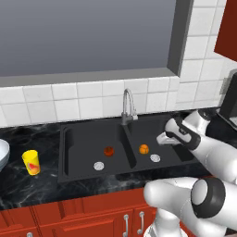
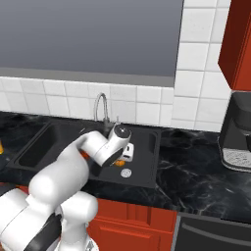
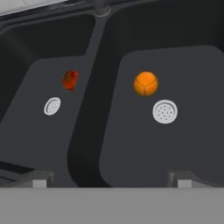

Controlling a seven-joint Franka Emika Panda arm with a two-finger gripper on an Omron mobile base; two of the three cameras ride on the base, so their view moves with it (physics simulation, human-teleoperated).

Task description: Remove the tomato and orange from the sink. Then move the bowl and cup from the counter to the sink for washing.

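The tool (image 3: pixel 112 179) hangs wide open and empty over the sink's (image 3: pixel 183 61) right basin. The orange (image 3: pixel 145 83) sits above center-right in the hand view, nearer than the tomato (image 3: pixel 70 79), upper left.

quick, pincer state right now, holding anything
Pincer: open, holding nothing, above the sink's right basin, clear of the orange.
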